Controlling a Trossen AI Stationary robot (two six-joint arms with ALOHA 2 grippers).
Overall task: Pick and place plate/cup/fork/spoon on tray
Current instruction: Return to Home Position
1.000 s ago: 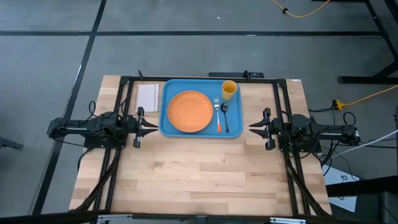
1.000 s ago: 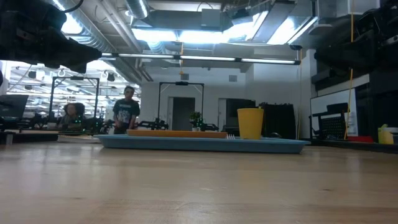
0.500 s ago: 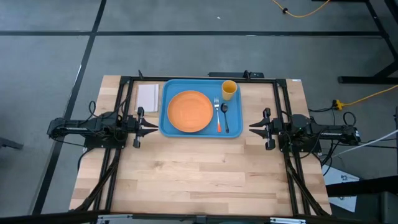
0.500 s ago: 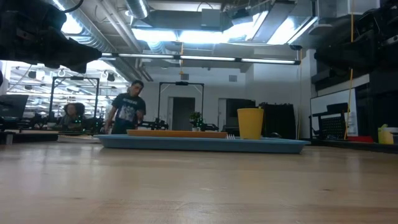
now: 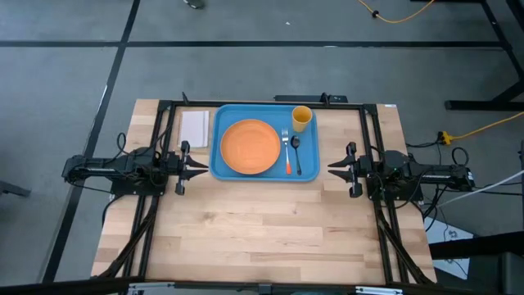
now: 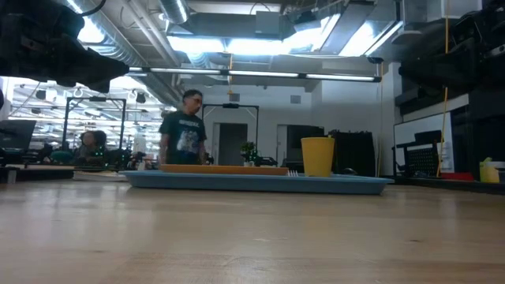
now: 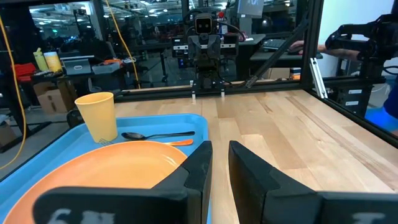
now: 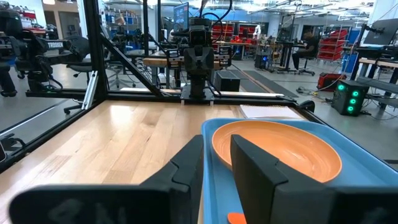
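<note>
The blue tray [image 5: 219,164] lies at the table's far middle. On it rest the orange plate [image 5: 250,147], the yellow cup [image 5: 301,118] upright at its far right corner, the fork [image 5: 286,152] and the dark spoon [image 5: 296,152] side by side right of the plate. My left gripper [image 5: 203,167] hovers just left of the tray, and my right gripper [image 5: 332,168] just right of it. Both point at the tray, are empty, and have a narrow gap between the fingers, seen in the left wrist view [image 7: 220,149] and the right wrist view [image 8: 216,146].
A white rectangular pad [image 5: 195,128] lies left of the tray near the far edge. A dark frame [image 5: 270,102] runs along the table's far edge and sides. Bare wood [image 5: 262,238] fills the near half. A person [image 6: 185,130] stands in the room beyond.
Both arms and all the tableware have kept still. The person in the room behind the table has walked toward the right of the low view.
</note>
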